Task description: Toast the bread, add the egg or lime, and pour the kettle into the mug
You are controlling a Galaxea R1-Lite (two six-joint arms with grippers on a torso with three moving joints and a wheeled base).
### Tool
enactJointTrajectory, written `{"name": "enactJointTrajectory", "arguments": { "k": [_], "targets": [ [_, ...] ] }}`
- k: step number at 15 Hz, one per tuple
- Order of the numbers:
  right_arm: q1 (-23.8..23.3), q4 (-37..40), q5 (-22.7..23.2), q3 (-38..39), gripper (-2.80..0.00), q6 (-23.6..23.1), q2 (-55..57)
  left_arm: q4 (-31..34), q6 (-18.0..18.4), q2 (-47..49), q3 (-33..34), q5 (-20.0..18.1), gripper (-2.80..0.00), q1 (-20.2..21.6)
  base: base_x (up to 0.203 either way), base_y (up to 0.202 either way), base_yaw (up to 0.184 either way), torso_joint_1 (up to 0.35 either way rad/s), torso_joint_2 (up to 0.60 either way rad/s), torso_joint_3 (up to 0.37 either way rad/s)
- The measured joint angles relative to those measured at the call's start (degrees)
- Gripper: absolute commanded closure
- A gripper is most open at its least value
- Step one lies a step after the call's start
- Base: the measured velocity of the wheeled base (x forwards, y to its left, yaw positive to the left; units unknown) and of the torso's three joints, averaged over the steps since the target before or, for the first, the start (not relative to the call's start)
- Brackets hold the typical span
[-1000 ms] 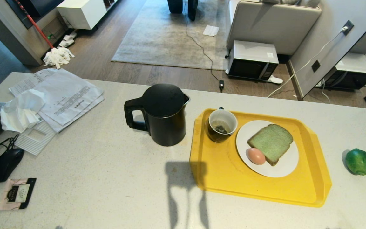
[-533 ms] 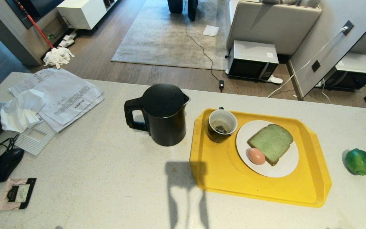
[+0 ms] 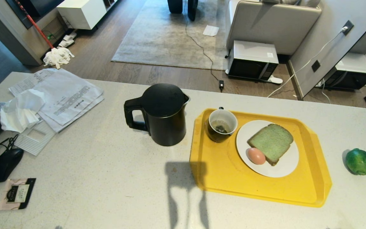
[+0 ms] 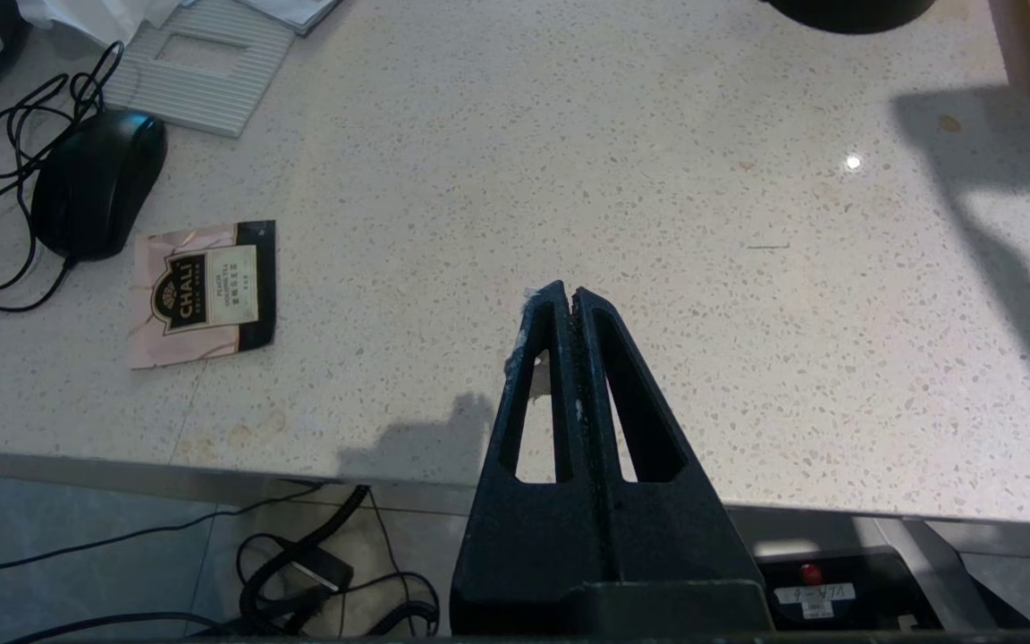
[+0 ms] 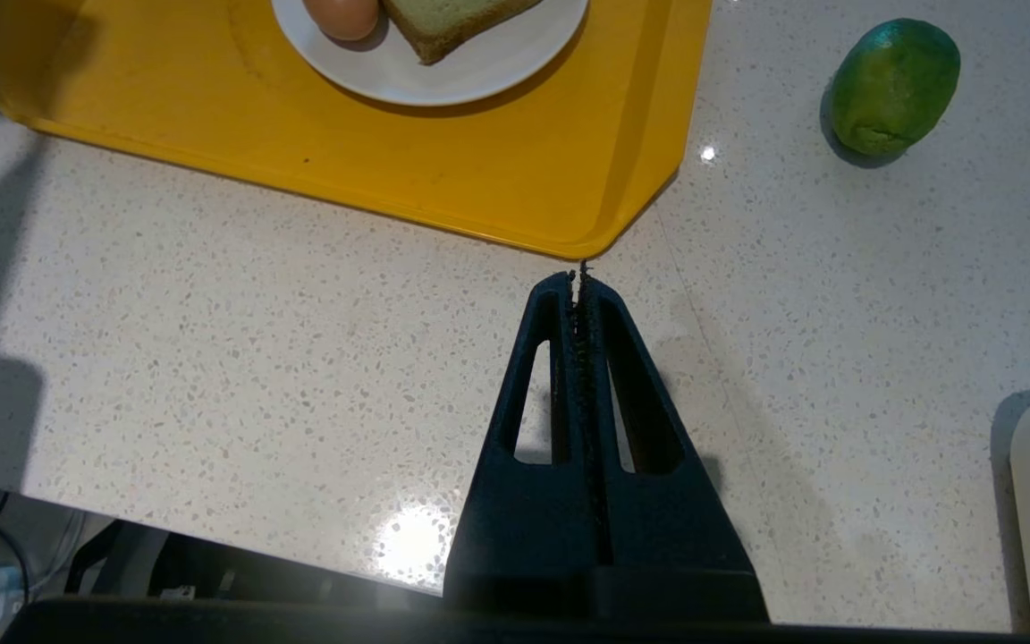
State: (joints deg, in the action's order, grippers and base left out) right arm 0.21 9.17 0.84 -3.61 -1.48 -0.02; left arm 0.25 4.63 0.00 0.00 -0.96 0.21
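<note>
Meanwhile, bread (image 3: 270, 142) and egg (image 3: 256, 156) sat on the plate (image 3: 284, 168); left gripper (image 4: 566, 295) and right gripper (image 5: 579, 279) hung over the table (image 3: 106, 178), jaws closed, empty.

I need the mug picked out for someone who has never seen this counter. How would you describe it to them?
Start at the yellow tray on the pale counter, just right of the tall black kettle. The mug stands in the tray's far left corner, beside the white plate holding the bread and egg. It is the only cup there: short, dark outside, white inside.
</note>
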Motion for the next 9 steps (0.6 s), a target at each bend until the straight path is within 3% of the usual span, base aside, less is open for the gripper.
{"name": "enactJointTrajectory", "arguments": {
  "k": [9],
  "targets": [
    [0.0, 0.0, 0.0, 0.0, 0.0, 0.0, 0.0, 0.0, 0.0, 0.0, 0.0, -0.1, 0.0, 0.0, 0.0, 0.0, 0.0, -0.056, 0.12, 0.057]
  ]
}}
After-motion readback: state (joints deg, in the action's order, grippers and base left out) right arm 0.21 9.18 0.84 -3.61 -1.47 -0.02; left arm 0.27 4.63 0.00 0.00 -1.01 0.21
